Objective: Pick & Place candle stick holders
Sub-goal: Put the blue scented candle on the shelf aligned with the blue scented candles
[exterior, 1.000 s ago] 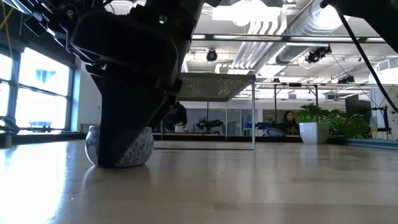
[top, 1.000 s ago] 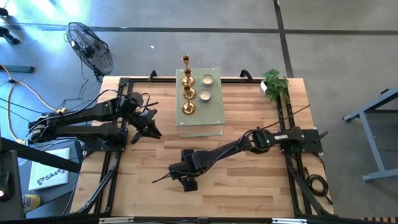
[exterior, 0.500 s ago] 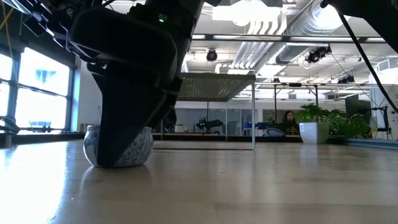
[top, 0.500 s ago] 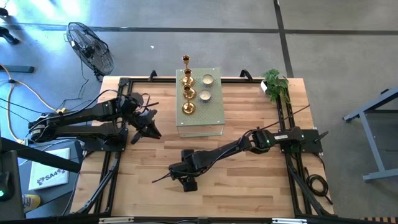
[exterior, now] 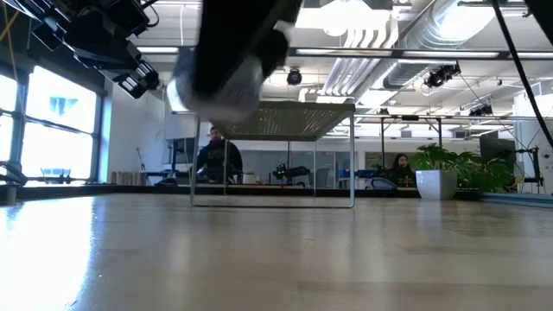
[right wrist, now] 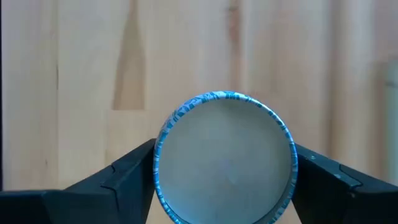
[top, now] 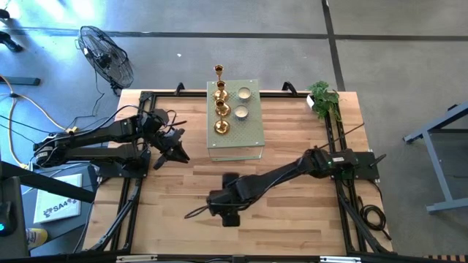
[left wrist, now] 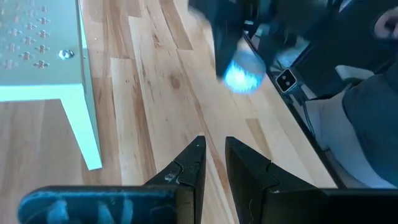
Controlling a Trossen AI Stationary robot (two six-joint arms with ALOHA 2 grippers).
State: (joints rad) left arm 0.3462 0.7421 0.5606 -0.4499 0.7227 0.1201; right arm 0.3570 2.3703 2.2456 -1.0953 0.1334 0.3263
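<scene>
Three gold candle stick holders (top: 220, 108) stand in a row on a pale green perforated slab (top: 248, 135), which is raised on legs. Two low cream cups (top: 242, 102) sit beside them. A third low round cup (right wrist: 225, 158), with a blue-patterned wall and a pale inside, hangs over the table's near middle. My right gripper (right wrist: 225, 152) is shut on it and also shows in the high view (top: 224, 207). In the low view the cup (exterior: 216, 82) is a blur well above the wood. My left gripper (top: 180, 155) waits left of the slab, shut but for a thin slit (left wrist: 213, 146). My right gripper pinches the cup between its two fingers, one on each opposite side of the outer wall (right wrist: 159, 155). The fingers come from above, pointing steeply down. The cup sits upright with its round face toward the wrist, lifted clear of the table.
A potted plant (top: 322, 98) stands at the table's far right corner and a fan (top: 106, 55) on the floor beyond the far left. Bare wood (top: 292, 219) lies along the near edge. People (exterior: 216, 157) show in the room behind.
My right gripper has risen from the tabletop with the blue-patterned cup between its fingers. The cup, which stood on the wood a second ago, now hangs clear above it. My left arm has kept still.
</scene>
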